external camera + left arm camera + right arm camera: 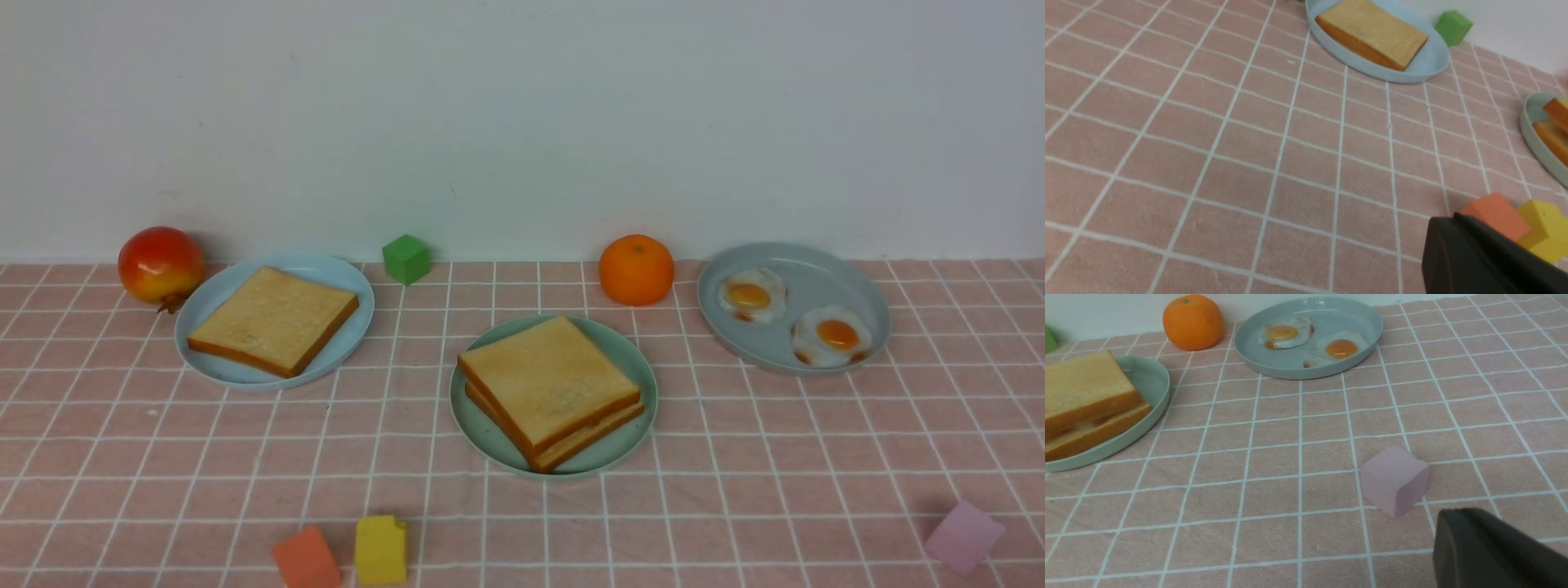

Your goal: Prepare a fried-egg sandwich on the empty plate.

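The fried-egg sandwich (549, 390) lies on the mint-green plate (641, 363) at the table's middle: two toast slices stacked, a little askew. In the right wrist view the sandwich (1086, 392) shows a pale strip between its slices, and the plate (1157, 381) is under it. The left wrist view catches only the plate's rim (1531, 122) and the toast edges (1555, 126). Neither gripper shows in the front view. The left gripper (1449, 222) is a dark closed tip over the cloth by an orange cube. The right gripper (1455, 516) is a dark closed tip near a pink cube. Both are empty.
A pale blue plate (359, 287) at the left holds one toast slice (273, 318). A grey dish (816, 273) at the right holds two fried eggs. An orange (636, 269), a red fruit (161, 263), a green cube (406, 258), orange (306, 559), yellow (380, 549) and pink (963, 536) cubes lie around.
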